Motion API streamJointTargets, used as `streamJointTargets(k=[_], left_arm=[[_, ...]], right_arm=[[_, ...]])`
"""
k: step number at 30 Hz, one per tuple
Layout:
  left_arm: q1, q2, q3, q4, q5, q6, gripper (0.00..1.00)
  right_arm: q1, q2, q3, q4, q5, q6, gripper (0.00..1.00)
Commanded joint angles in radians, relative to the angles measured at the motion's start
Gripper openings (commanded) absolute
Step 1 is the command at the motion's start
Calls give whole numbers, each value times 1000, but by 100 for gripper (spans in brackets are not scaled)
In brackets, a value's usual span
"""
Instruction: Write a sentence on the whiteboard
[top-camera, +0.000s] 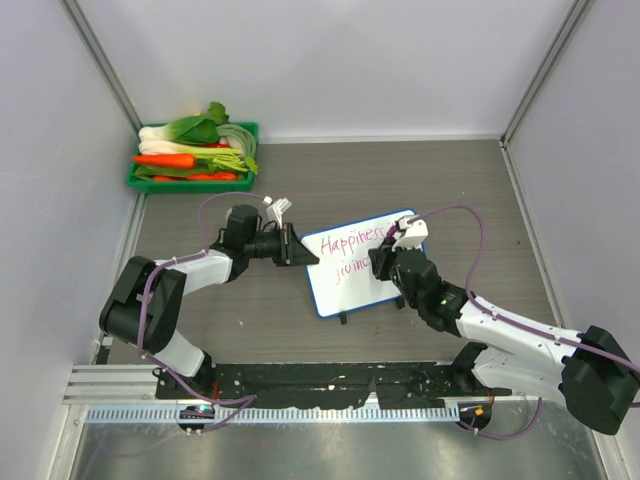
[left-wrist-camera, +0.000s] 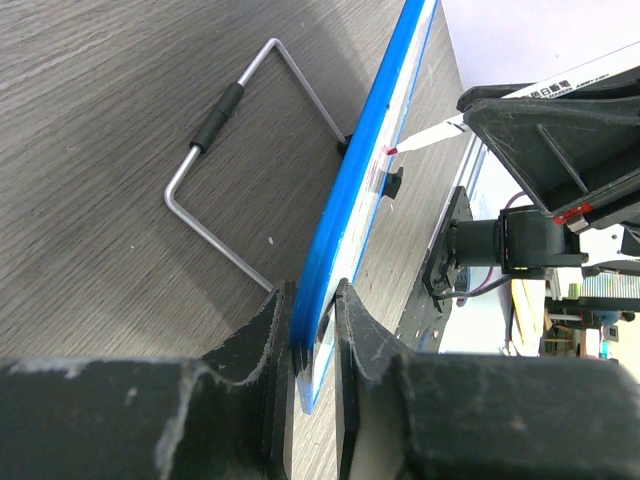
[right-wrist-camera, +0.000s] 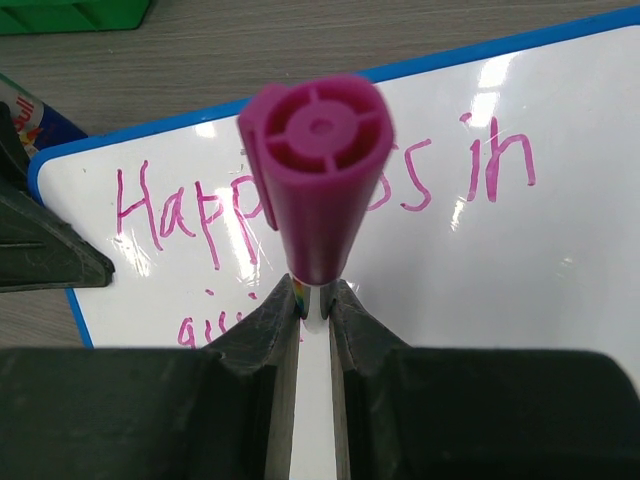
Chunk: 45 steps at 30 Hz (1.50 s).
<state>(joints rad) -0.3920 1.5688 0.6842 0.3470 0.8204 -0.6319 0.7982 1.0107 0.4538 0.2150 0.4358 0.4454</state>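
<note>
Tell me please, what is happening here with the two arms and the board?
The left gripper is shut on the blue edge of the whiteboard, steadying it. The right gripper grips a pink-capped marker, its tip at the board's face. The sentence in pink reads "Happiness in" so far, with a second line begun under it.

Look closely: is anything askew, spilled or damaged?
Nothing spilled or damaged. The small blue-rimmed white whiteboard sits skewed to the edges of the grey table, left gripper clamping its edge, right gripper holding a pink-capped marker.
</note>
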Motion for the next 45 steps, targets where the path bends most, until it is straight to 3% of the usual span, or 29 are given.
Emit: streamJointTargets(k=[1,17,45], left_arm=[[-10,42,-9,-92,-145,86,0],[-10,42,-11,-92,-145,86,0],[-10,48,-9,-91,-145,83,0]], right_arm=[[-4,17,46,-16,75,-39,1],[-8,54,95,0,61,-51,1],[-8,8,-20,-92,7,13,2]])
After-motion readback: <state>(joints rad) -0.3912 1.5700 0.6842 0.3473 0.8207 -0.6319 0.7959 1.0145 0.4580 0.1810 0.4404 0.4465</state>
